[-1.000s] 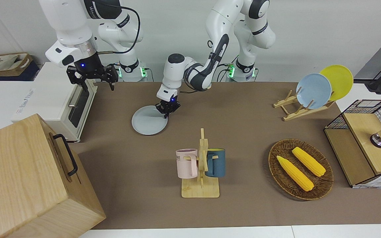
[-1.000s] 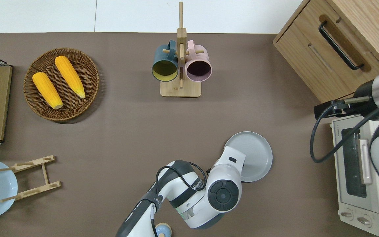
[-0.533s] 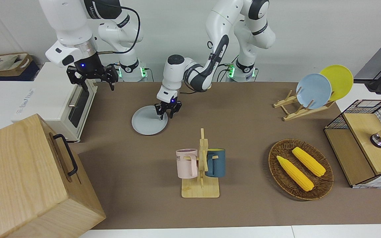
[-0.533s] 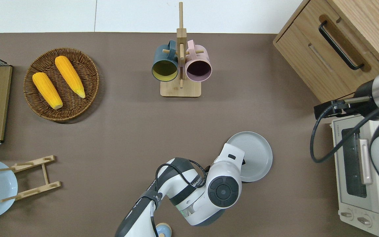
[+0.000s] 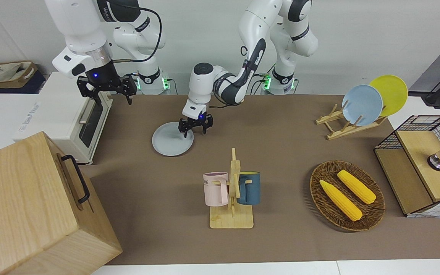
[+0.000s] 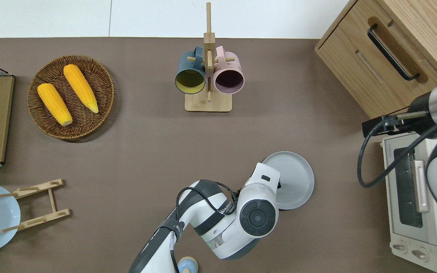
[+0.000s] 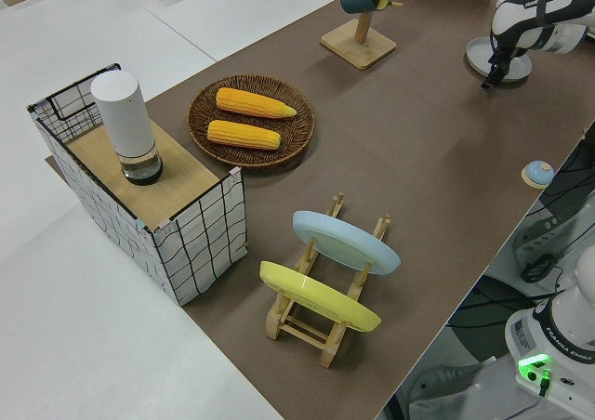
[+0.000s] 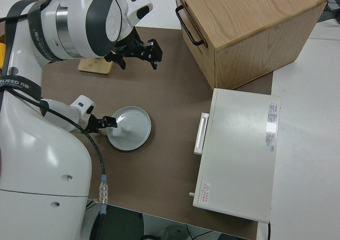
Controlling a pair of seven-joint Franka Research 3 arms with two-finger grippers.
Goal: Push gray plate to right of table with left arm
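Left pincer (image 5: 194,128) hangs low at the edge of the gray plate (image 5: 170,140), on the side toward the left arm's end of the tabletop (image 5: 281,152), its two fingers spread apart and pointing down. That is the natural side from which to shove the plate toward the right arm's end, though whether a finger touches the rim cannot be told.

The gray plate lies flat on the brown tabletop, toward the right arm's end, near a white toaster oven (image 6: 415,197) that stands at that end with its glass door facing the plate. Bare brown cover shows between plate and oven, so there looks to be room for more pushing.

Farther from the robots stands a wooden mug rack (image 5: 232,206) with a pink mug (image 5: 215,188) and a dark blue mug (image 5: 249,187) hung on it, well apart from the plate. A large wooden box (image 5: 33,206) with a black handle fills the corner farthest from the robots at the right arm's end.

Right pincer (image 5: 107,87) is parked, its fingers spread wide.
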